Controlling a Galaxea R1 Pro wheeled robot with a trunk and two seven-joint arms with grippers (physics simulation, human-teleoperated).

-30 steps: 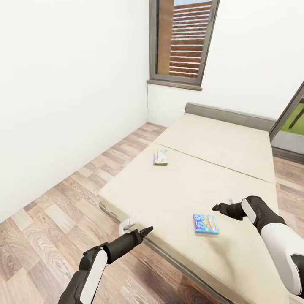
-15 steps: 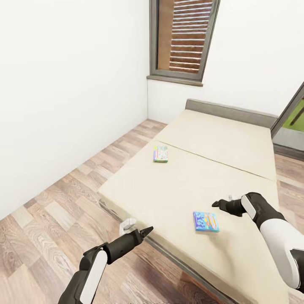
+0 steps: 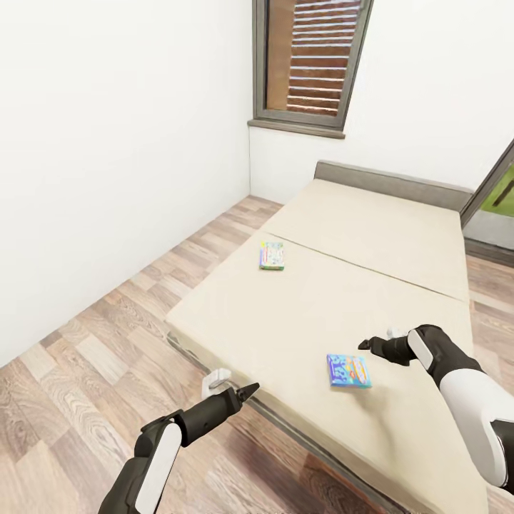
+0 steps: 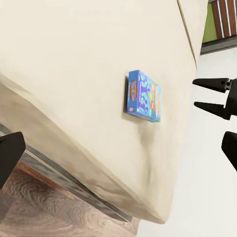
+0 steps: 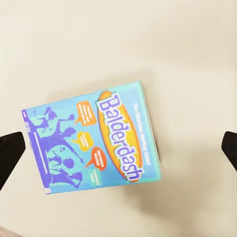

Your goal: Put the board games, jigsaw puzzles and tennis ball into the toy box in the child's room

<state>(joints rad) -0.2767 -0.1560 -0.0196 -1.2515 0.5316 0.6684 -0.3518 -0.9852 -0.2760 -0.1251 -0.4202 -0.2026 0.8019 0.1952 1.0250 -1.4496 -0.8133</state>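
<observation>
The right gripper (image 3: 365,345) hovers open above the bed (image 3: 300,321), with the blue Balderdash board game (image 3: 348,371) lying flat just below it. The left gripper (image 3: 251,389) is open beside the bed edge.

White walls (image 3: 107,143) meet at a corner, where a dark-framed window (image 3: 308,64) shows brown horizontal slats outside. Wood-plank floor (image 3: 93,357) runs along a low bed (image 3: 357,285) — beige mattress, grey headboard — under even, soft light.
</observation>
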